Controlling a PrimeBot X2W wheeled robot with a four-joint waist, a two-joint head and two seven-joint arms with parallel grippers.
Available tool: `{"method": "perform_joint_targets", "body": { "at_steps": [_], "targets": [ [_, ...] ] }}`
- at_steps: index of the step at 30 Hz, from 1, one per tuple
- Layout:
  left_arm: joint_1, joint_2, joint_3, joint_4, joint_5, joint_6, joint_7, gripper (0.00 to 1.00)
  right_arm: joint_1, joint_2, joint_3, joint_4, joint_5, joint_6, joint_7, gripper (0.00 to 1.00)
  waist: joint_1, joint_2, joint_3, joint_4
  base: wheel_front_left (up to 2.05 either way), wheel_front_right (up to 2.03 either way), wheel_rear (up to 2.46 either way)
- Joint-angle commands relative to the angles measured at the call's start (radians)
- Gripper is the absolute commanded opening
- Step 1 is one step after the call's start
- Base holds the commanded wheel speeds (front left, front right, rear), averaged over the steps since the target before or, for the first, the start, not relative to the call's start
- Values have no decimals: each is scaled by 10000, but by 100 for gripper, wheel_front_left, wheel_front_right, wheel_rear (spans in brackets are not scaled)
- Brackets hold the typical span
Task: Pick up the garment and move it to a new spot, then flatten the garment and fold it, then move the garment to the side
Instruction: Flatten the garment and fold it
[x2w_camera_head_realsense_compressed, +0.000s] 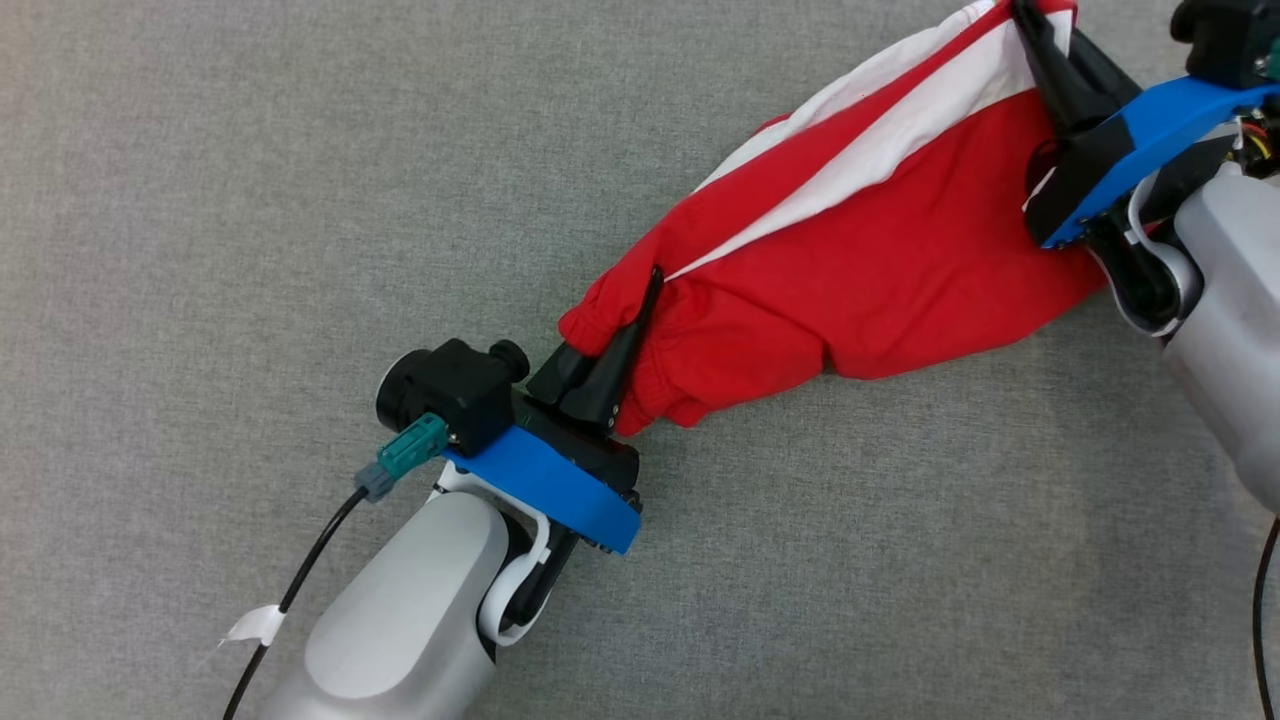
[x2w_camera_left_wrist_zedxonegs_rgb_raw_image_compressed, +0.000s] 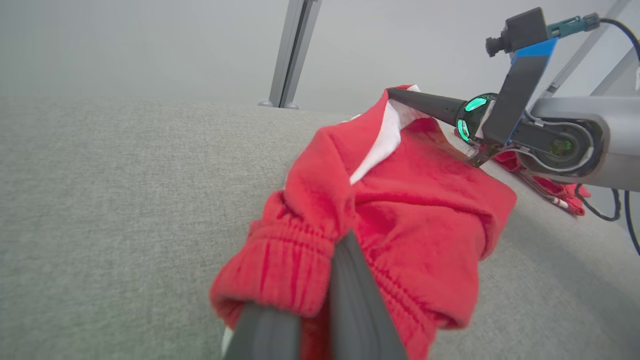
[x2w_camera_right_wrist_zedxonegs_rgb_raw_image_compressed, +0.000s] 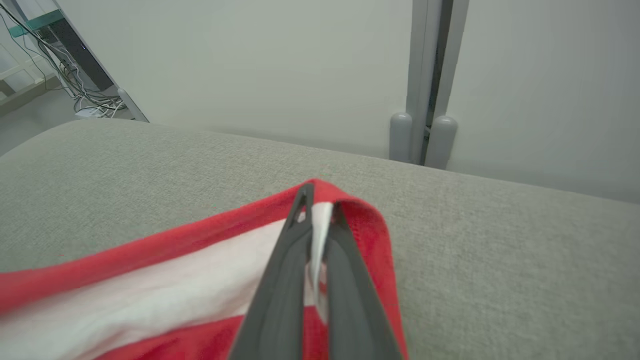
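1. The left end effector (x2w_camera_head_realsense_compressed: 652, 282) is clenched on the gathered elastic hem of the red garment (x2w_camera_head_realsense_compressed: 880, 270). The right end effector (x2w_camera_head_realsense_compressed: 1025, 15) is clenched on the far edge, where the white stripe (x2w_camera_head_realsense_compressed: 900, 120) meets the red.
2. The garment is stretched between the two over the grey counter (x2w_camera_head_realsense_compressed: 250, 200), its middle sagging and bunched. Whether the middle touches the counter cannot be told.
3. The right grip takes only a thin edge close to the fingertips, so a harder pull apart could slip the cloth free.
4. The left grip holds a thin fold of the elastic hem. Laying the garment down like this would likely trap folds and spoil the flattening.
5. If the arms move unevenly, the cloth could twist or drag across the counter and bunch further.
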Motion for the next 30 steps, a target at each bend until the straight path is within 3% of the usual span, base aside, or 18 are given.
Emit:
{"method": "perform_joint_targets", "body": {
  "at_steps": [1,2,19,23,30],
  "targets": [
    [-203,-37,12,59,104,-15,-20,81,-237,84,144,112,13,3,-21,91,-2,-4,41,44,0,0,0],
    [-212,-47,43,129,159,-15,-20,100,-274,113,245,215,23,3,-23,100,-2,-4,25,39,0,0,0],
    [1643,147,759,-143,1291,-15,-20,100,1155,-499,756,746,242,3,-29,100,-2,-4,-1139,109,0,0,0],
    [2210,116,1794,-639,1782,-13,-20,100,1443,-607,829,981,324,3,-29,100,-2,-4,-1316,223,0,0,0],
    [3089,-570,4089,-1758,3240,163,-22,100,1644,-625,1145,1386,464,2,-30,100,-2,-4,-1394,349,0,0,0]
  ]
}}
